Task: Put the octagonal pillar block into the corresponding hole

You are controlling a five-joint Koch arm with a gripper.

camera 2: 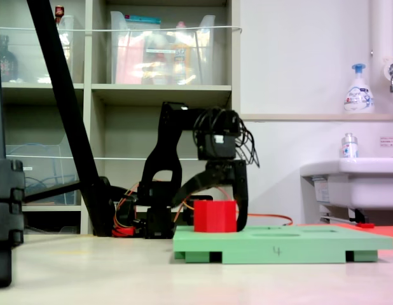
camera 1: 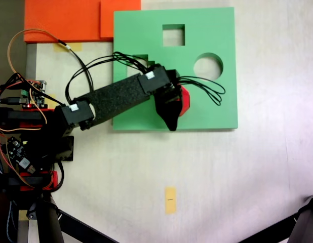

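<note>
At centre frame in both fixed views, the gripper (camera 2: 215,219) was open around the octagonal pillar block (camera 2: 215,216), its jaws straddling the red prism from either side. The block sat low against the green foam board (camera 1: 207,109), evidently lowered toward the corresponding hole beneath it, which the arm hid from above. The round cutout (camera 1: 208,66) and square cutout (camera 1: 173,35), upper right, stood open.
</note>
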